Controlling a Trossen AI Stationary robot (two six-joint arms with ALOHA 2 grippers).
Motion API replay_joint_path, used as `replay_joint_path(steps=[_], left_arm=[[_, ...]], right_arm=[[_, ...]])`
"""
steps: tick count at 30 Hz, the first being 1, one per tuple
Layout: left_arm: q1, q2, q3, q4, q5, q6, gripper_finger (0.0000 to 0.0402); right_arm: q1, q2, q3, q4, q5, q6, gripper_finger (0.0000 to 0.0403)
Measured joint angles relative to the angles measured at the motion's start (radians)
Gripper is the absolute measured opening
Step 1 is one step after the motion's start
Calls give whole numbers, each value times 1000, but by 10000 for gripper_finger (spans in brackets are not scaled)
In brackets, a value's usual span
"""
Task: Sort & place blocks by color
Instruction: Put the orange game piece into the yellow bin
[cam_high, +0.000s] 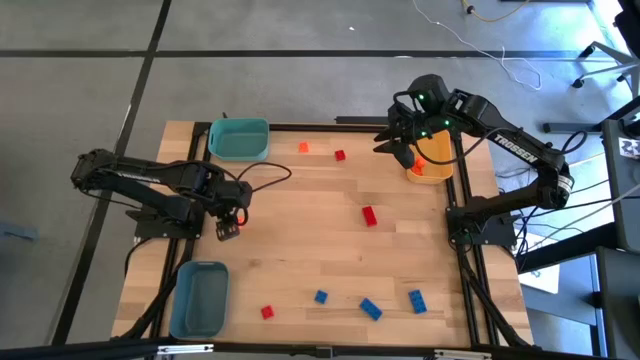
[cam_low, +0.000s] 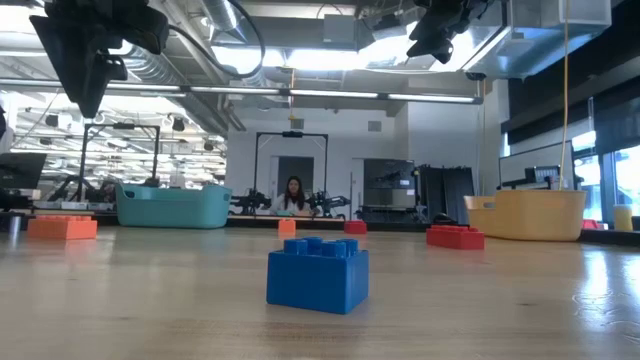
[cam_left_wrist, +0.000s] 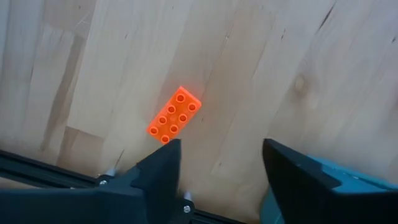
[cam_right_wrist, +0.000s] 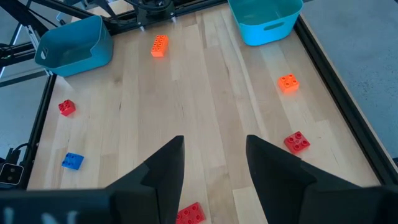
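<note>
On the right arm's forearm you can read white lettering, "TROSSEN", running along the dark link in the high view; no other writing is legible on the table or bins.

Directly below your left gripper (cam_left_wrist: 214, 177) lies a long orange plastic brick (cam_left_wrist: 175, 114) with two rows of studs facing up, flat on the wooden table (cam_high: 300, 240). Its long axis runs diagonally across the floorboards of the tabletop, slanted against the wood grain, and it sits just ahead of the fingertips, apart from both of them. The left gripper's fingers stand apart with nothing between them. The high view places this gripper near the table's left edge, between the teal plastic bin (cam_high: 239, 139) and the grey-blue plastic bin (cam_high: 199, 297).

Your right gripper (cam_right_wrist: 214, 165) hangs to the left of the yellow-orange plastic bin (cam_high: 432, 160) at the far right corner, fingers spread moderately wide and holding nothing. Looking out past it, you see a small red square block (cam_right_wrist: 296, 142) and a small orange square block (cam_right_wrist: 287, 83) off to one side, another red brick (cam_right_wrist: 190, 213) close in front of the fingers, and a red block (cam_right_wrist: 66, 107) and a blue block (cam_right_wrist: 73, 161) farther off on the other side.

In the low view a blue studded brick (cam_low: 318, 273) sits nearest the camera, broad side on, studs up.
</note>
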Motion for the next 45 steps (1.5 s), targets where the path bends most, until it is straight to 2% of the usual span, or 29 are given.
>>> replay_joint_path(steps=[3, 6, 8, 11, 15, 20, 26, 30, 33, 37, 42, 45], left_arm=[[0, 0, 0, 8, -1, 80, 269], [0, 0, 0, 3, -51, 313, 300], [-4, -1, -10, 1, -102, 401, 310], [-5, 0, -55, 23, -126, 431, 313], [0, 0, -139, 28, -101, 432, 313], [0, 0, -235, 154, -99, 432, 313], [3, 0, -238, 207, -71, 445, 313], [3, 0, -238, 211, 0, 309, 313], [3, 0, -238, 229, -23, 226, 313], [23, 1, -255, 239, -48, 38, 313], [64, 43, -281, 307, -51, -340, 313], [101, 48, -281, 313, -30, -665, 313]], right_arm=[[0, 0, 0, 0, 0, 0, 173], [0, 0, 0, 0, 0, 0, 173], [0, 0, 0, 0, 0, 0, 173], [0, 0, 0, 0, 1, 0, 173], [0, 0, 0, 0, 1, 0, 173], [0, 0, 0, 0, 1, 0, 173], [0, 0, 0, 0, 1, 0, 173], [0, 0, 0, 0, 1, 0, 173], [0, 0, 0, 0, 1, 0, 173], [0, 0, 0, 2, 1, 0, 173], [0, 0, 0, 3, 0, -1, 173], [0, 0, 0, 3, 0, -2, 173]])
